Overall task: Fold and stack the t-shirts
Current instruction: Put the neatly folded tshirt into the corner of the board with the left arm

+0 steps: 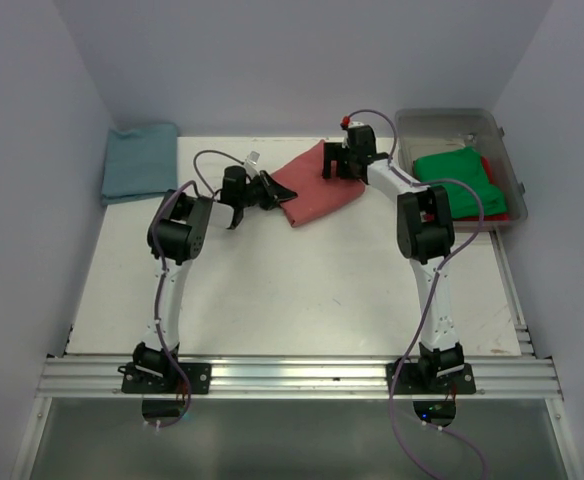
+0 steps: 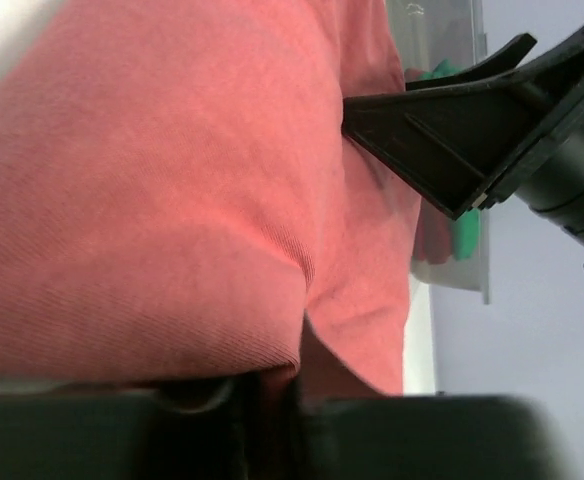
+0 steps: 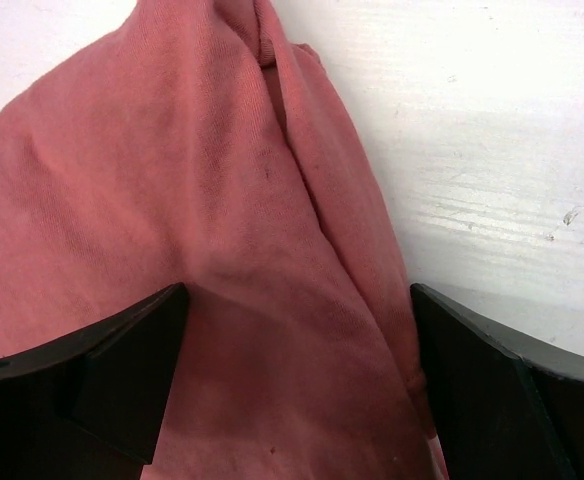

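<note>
The salmon-red t-shirt (image 1: 317, 188) lies folded at the back middle of the table. My left gripper (image 1: 268, 190) is at its left edge, and in the left wrist view a fold of the pink cloth (image 2: 172, 200) runs down into the narrow gap of my left gripper (image 2: 272, 400), shut on it. My right gripper (image 1: 338, 163) sits over the shirt's far right part, open, its two black fingers (image 3: 122, 370) set wide on the cloth (image 3: 272, 250). A teal-blue t-shirt (image 1: 140, 160) lies folded at the back left. A green t-shirt (image 1: 459, 180) lies on a red one (image 1: 496, 205) in the bin.
A clear plastic bin (image 1: 502, 128) stands at the back right, beside the right arm's elbow (image 1: 427, 225). The white table (image 1: 302, 290) is bounded by walls at the left, back and right. A metal rail (image 1: 292, 375) carries both arm bases at the near edge.
</note>
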Motion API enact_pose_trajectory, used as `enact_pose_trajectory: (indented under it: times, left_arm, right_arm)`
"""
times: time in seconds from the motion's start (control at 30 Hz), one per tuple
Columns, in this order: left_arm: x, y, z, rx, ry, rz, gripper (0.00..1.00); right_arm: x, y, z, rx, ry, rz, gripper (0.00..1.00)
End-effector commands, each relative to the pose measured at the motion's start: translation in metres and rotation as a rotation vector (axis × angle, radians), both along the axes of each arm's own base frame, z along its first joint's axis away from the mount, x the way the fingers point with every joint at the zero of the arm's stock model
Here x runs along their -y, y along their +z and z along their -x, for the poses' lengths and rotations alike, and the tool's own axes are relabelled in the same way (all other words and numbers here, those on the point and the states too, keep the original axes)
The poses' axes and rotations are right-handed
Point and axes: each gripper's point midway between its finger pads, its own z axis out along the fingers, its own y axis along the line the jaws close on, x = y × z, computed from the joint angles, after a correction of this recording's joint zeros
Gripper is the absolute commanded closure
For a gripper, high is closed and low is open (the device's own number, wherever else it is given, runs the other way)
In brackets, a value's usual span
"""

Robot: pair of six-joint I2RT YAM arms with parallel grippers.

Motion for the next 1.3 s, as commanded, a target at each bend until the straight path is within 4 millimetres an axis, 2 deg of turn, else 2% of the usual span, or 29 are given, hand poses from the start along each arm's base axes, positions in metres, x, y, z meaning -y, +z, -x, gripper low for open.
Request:
enact_pose_trajectory:
  times: [0.0, 0.07, 0.13, 0.17, 0.23, 0.27, 0.3, 0.33, 0.37, 0.4, 0.43, 0.47, 0.53, 0.57, 0.73, 0.8, 0.83, 0.87, 0.9, 0.93, 0.97, 1.0, 1.03, 1.07, 1.1, 1.13, 1.2, 1.23, 1.27]
  left_arm:
    - [0.012, 0.01, 0.002, -0.009, -0.024, 0.074, 1.0]
    - [0.011, 0.022, 0.004, 0.02, -0.016, 0.109, 1.0]
    - [0.01, 0.051, 0.004, 0.097, -0.007, 0.161, 1.0]
    - [0.008, 0.053, 0.01, 0.094, -0.005, 0.173, 1.0]
    - [0.004, 0.088, 0.016, 0.173, 0.001, 0.226, 1.0]
    - [-0.001, 0.103, 0.026, 0.189, 0.009, 0.236, 1.0]
    - [-0.009, 0.112, 0.027, 0.204, 0.038, 0.243, 1.0]
    - [-0.014, 0.126, 0.031, 0.245, 0.052, 0.253, 1.0]
    - [-0.022, 0.144, 0.043, 0.27, 0.068, 0.259, 1.0]
    - [-0.029, 0.153, 0.044, 0.298, 0.095, 0.251, 1.0]
    - [-0.034, 0.154, 0.051, 0.298, 0.11, 0.238, 1.0]
    - [-0.04, 0.181, 0.056, 0.353, 0.123, 0.244, 1.0]
    - [-0.051, 0.192, 0.056, 0.383, 0.168, 0.211, 1.0]
    - [-0.056, 0.214, 0.059, 0.43, 0.182, 0.212, 1.0]
    - [-0.087, 0.253, 0.038, 0.53, 0.275, 0.161, 1.0]
    - [-0.106, 0.252, 0.023, 0.528, 0.31, 0.131, 1.0]
    - [-0.114, 0.264, 0.014, 0.552, 0.323, 0.129, 1.0]
    - [-0.121, 0.261, 0.006, 0.549, 0.336, 0.119, 1.0]
    - [-0.139, 0.26, -0.004, 0.542, 0.363, 0.101, 1.0]
    - [-0.148, 0.275, -0.012, 0.573, 0.374, 0.104, 1.0]
    - [-0.168, 0.272, -0.024, 0.57, 0.403, 0.09, 1.0]
    - [-0.172, 0.285, -0.032, 0.594, 0.396, 0.074, 1.0]
    - [-0.189, 0.288, -0.04, 0.595, 0.42, 0.053, 1.0]
    - [-0.208, 0.284, -0.051, 0.583, 0.447, 0.028, 1.0]
    - [-0.218, 0.282, -0.057, 0.575, 0.458, 0.002, 1.0]
    - [-0.226, 0.296, -0.063, 0.607, 0.466, -0.003, 1.0]
    - [-0.252, 0.292, -0.075, 0.596, 0.49, -0.041, 1.0]
    - [-0.259, 0.308, -0.08, 0.63, 0.494, -0.05, 1.0]
    - [-0.274, 0.3, -0.088, 0.616, 0.509, -0.063, 1.0]
  right_arm:
    - [-0.006, -0.035, 0.038, -0.156, 0.022, -0.042, 0.05]
    - [-0.01, -0.033, 0.042, -0.161, 0.032, -0.061, 0.06]
    - [-0.011, -0.026, 0.046, -0.149, 0.041, -0.077, 0.05]
    - [-0.014, -0.021, 0.048, -0.143, 0.057, -0.098, 0.05]
    - [-0.019, 0.0, 0.054, -0.105, 0.078, -0.136, 0.03]
    - [-0.023, 0.012, 0.058, -0.087, 0.097, -0.163, 0.01]
    - [-0.022, 0.013, 0.065, -0.083, 0.1, -0.176, 0.01]
    - [-0.025, 0.042, 0.066, -0.036, 0.104, -0.205, 0.01]
    - [-0.025, 0.053, 0.071, -0.023, 0.112, -0.228, 0.01]
    - [-0.024, 0.071, 0.078, 0.007, 0.107, -0.249, 0.01]
    - [-0.024, 0.079, 0.083, 0.019, 0.109, -0.261, 0.01]
    - [-0.021, 0.072, 0.095, -0.003, 0.104, -0.262, 0.01]
    - [-0.021, 0.102, 0.105, 0.047, 0.11, -0.301, 0.01]
    - [-0.018, 0.096, 0.117, 0.028, 0.103, -0.3, 0.01]
    - [-0.015, 0.116, 0.156, 0.053, 0.113, -0.349, 0.01]
    - [-0.01, 0.122, 0.176, 0.058, 0.114, -0.357, 0.01]
    - [-0.009, 0.124, 0.182, 0.059, 0.116, -0.362, 0.01]
    - [-0.008, 0.128, 0.193, 0.062, 0.12, -0.368, 0.01]
    - [-0.006, 0.127, 0.201, 0.049, 0.121, -0.365, 0.01]
    - [-0.007, 0.127, 0.209, 0.047, 0.13, -0.367, 0.01]
    - [-0.004, 0.118, 0.22, 0.026, 0.126, -0.359, 0.01]
    - [-0.001, 0.122, 0.229, 0.032, 0.132, -0.349, 0.01]
    - [0.001, 0.121, 0.236, 0.027, 0.13, -0.344, 0.01]
    - [0.007, 0.108, 0.248, -0.005, 0.12, -0.33, 0.01]
    - [0.008, 0.113, 0.254, 0.009, 0.125, -0.326, 0.01]
    - [0.011, 0.109, 0.26, -0.002, 0.123, -0.322, 0.01]
    - [0.015, 0.099, 0.274, -0.037, 0.118, -0.309, 0.01]
    - [0.016, 0.102, 0.277, -0.031, 0.119, -0.31, 0.01]
    - [0.017, 0.101, 0.281, -0.036, 0.118, -0.31, 0.01]
